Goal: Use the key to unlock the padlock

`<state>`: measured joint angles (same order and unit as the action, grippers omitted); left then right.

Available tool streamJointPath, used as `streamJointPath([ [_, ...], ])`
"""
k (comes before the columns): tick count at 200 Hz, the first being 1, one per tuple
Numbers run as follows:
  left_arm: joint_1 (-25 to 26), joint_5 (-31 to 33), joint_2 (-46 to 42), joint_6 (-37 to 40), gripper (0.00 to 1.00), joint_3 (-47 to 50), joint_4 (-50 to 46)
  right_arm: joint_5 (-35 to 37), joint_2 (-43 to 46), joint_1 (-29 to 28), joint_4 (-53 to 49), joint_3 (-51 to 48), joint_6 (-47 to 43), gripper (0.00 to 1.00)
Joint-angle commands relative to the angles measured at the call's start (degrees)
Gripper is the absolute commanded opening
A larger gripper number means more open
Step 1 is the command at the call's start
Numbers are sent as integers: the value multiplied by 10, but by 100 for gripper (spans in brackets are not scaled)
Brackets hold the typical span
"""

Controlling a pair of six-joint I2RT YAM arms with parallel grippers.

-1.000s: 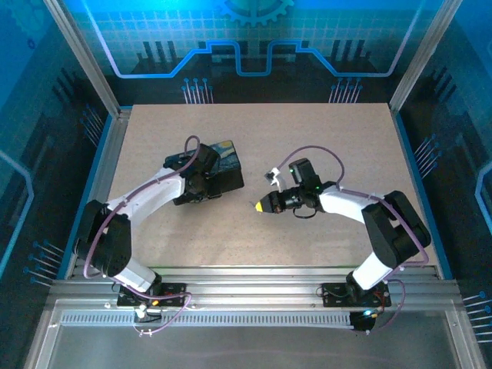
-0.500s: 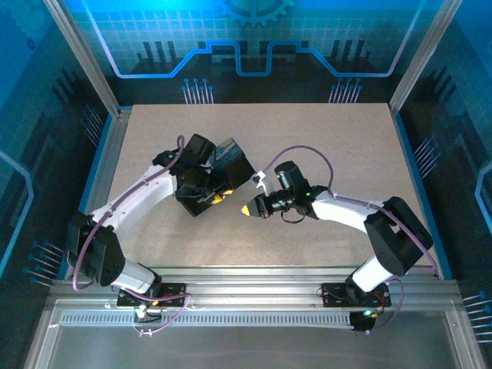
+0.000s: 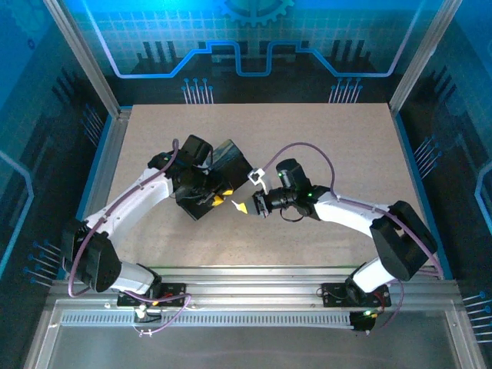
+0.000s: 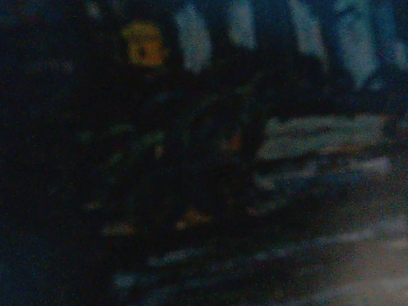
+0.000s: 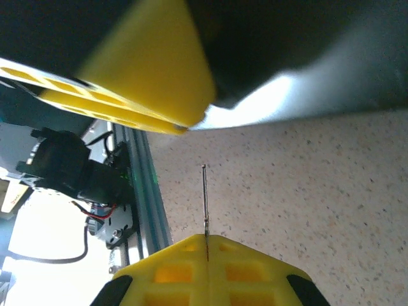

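Note:
My right gripper [image 3: 243, 207] is shut on the key [image 5: 204, 201], a thin silvery blade that sticks straight out from between its yellow fingertips [image 5: 166, 271]. The key tip points at the black box [image 3: 231, 160] with the blue-yellow painted lid, which hangs tilted above the table. My left gripper [image 3: 217, 200] is shut on the box's near side. One of the left gripper's yellow fingers [image 5: 146, 76] and the dark box [image 5: 287, 38] loom close above the key. The padlock is hidden. The left wrist view is dark and blurred.
The speckled beige table [image 3: 330, 146] stretches behind and to the right of both arms. An aluminium rail [image 3: 254, 278] runs along the near edge, and the frame posts [image 3: 415, 69] stand at the back corners.
The left arm has lifted the box off the table and tilted it. The right gripper has moved left with the key, up close to the box.

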<state>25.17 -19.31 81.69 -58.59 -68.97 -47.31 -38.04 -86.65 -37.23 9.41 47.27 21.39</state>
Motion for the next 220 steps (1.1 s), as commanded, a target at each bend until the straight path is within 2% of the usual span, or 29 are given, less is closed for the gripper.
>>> streamJointPath([
  [1,-7,-27,-20,-7,2,-2,10,-22,8,-5,30,3,-7,0],
  [146,-24,-42,-42,-15,0,23,26,-29,-52,-5,44,71,12,0],
  [220,-27,-51,-45,-10,0,24,28,-26,-64,-9,80,68,20,0],
])
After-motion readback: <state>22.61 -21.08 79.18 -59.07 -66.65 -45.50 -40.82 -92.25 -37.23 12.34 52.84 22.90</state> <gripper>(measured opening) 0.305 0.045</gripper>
